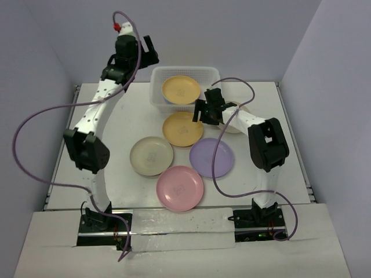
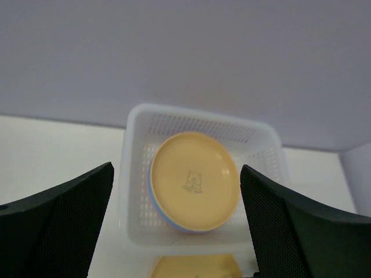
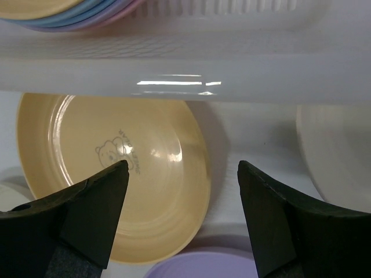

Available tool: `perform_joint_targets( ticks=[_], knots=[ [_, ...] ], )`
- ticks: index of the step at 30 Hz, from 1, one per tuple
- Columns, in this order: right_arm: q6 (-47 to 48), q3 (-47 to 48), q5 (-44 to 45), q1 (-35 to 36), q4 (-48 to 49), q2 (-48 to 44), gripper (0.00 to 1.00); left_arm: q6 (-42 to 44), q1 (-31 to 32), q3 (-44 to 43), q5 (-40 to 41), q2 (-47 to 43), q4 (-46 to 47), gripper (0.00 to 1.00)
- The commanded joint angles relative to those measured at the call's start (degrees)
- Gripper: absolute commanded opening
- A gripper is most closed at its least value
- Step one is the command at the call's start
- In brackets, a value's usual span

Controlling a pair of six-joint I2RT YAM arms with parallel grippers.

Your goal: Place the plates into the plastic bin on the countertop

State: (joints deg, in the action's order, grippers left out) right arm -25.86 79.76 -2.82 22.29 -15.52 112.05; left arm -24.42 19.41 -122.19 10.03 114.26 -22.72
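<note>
The plastic bin (image 1: 157, 87) stands at the back of the countertop (image 1: 116, 116). It holds a stack of plates with a yellow-orange one (image 1: 181, 90) on top. In the left wrist view the bin (image 2: 136, 191) and stack (image 2: 194, 180) show a blue rim below. A yellow-orange plate (image 1: 182, 128), cream plate (image 1: 151, 155), lavender plate (image 1: 211, 157) and pink plate (image 1: 180, 187) lie on the countertop. Another cream plate (image 1: 236, 123) lies partly under the right arm. My left gripper (image 1: 148, 55) is open and empty, high and left of the bin. My right gripper (image 1: 204, 113) is open and empty, low over the loose yellow-orange plate's (image 3: 116, 179) right edge.
Pale lavender-grey walls (image 1: 35, 69) enclose the countertop. The bin's rim (image 3: 185, 81) runs just ahead of my right gripper (image 3: 182, 197). The cream plate (image 3: 336, 156) and lavender plate (image 3: 203, 269) lie beside it. Purple cables (image 1: 35, 116) loop off both arms.
</note>
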Motion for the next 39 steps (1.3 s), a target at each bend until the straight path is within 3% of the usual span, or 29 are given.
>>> perform_joint_targets(
  ticks=[1,8,13,17,28,39],
  knots=[
    [-0.1,3.43,1.77,0.74,1.12,2.64,0.81,-1.09,-1.83,4.26,0.38,-9.32,2.61,0.96],
    [0.37,1.91,2.7,0.83,2.55,2.89,0.78,-1.72,-4.19,9.49,-0.77,-13.98,1.62,0.95],
    [0.08,1.45,1.95,1.0,2.91,4.05,0.74,-1.86,-5.12,10.27,-1.21,-15.08,0.98,0.95],
    [-0.36,0.83,0.6,1.06,3.42,4.66,0.65,-1.86,-6.34,10.51,-0.98,-16.14,1.19,0.95],
    [-1.69,0.96,-0.25,1.18,1.48,6.71,0.55,-2.04,-7.46,10.22,-0.92,-17.23,0.99,0.95],
    [-2.7,-0.01,-1.97,1.36,-0.32,3.84,0.28,-1.65,-7.72,12.2,0.08,-18.54,1.67,0.96]
  ],
)
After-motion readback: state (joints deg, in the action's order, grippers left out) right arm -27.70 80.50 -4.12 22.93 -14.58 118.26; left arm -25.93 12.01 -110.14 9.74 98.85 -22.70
